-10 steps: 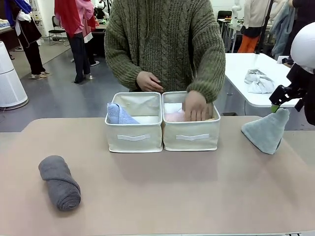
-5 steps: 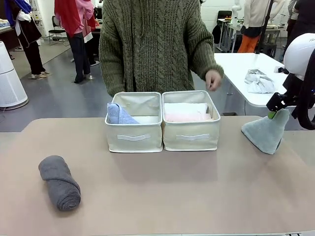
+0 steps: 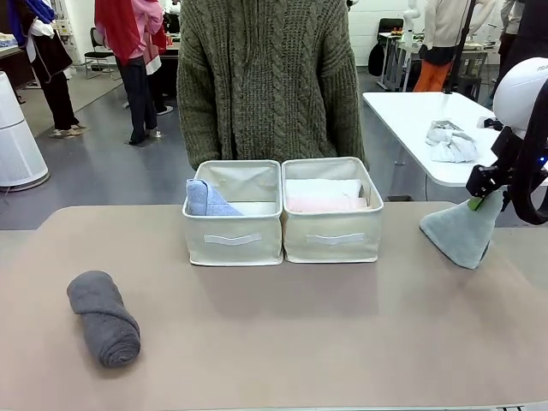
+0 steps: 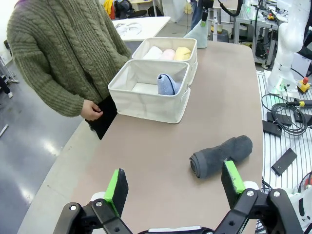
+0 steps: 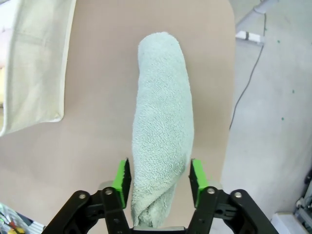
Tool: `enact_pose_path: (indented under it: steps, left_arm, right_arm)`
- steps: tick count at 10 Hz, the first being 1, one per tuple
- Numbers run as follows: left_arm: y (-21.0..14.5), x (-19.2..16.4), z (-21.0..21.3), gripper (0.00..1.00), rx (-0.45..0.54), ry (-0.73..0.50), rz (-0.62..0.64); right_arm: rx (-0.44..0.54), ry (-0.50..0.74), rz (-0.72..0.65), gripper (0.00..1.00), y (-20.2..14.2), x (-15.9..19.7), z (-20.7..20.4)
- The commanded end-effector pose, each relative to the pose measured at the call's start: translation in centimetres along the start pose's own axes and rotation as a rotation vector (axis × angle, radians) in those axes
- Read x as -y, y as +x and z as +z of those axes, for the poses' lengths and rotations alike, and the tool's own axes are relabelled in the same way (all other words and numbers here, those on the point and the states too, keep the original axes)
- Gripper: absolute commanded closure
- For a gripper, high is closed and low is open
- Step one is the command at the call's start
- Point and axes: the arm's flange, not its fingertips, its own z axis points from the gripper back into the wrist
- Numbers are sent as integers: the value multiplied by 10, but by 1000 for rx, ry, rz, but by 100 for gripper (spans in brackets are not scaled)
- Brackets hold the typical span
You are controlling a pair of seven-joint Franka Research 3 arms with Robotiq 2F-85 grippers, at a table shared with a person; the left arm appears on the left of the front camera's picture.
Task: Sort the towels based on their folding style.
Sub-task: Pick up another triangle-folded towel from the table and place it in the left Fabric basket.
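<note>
Left gripper (image 4: 175, 181): fingers spread wide, nothing between them, hovering above the near left part of the table (image 3: 282, 342).

Dark grey roll (image 3: 104, 318): lies flat on the near left of the table. Its long axis runs from far-left to near-right. The spiral end faces the left gripper in the left wrist view. It is well apart from the bins.

Grey-green cone (image 5: 163, 122): stands on its wide base at the table's right side, leaning, with the narrow tip pointing up and to the right. In the right wrist view its long axis runs straight along the fingers, narrow end nearest the camera.

Right gripper (image 5: 159, 176): one green pad sits on each side of the narrow end, at or just off the terry. I cannot tell whether they pinch it. In the front view the fingers hide the cone's tip, and the arm is cut off by the picture edge.

Edges: the table's rounded right corner and bare floor lie just beyond the cone. A wide bare stretch of tabletop lies between the roll, the cone and the bins.

Left bin (image 3: 232, 238): holds a light blue cone (image 3: 205, 199) against its left wall, partly hidden by the front wall.

Right bin (image 3: 332, 236): touches the left bin and holds the white roll (image 4: 153, 52), pink roll (image 4: 168, 53) and yellow roll (image 4: 183, 52) side by side.

Person (image 3: 270, 77): stands just behind the bins, cut off at the top.
</note>
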Motion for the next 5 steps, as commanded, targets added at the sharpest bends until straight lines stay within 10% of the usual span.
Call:
enact_pose_path:
  steps: [1,5]
  left_arm:
    - [-1,1,1,0,-5,-8,-13]
    - [-1,1,1,0,-5,-8,-13]
  right_arm:
    - [-12,49,11,100,3,3,-2]
    - [-27,81,9,100,2,1,-3]
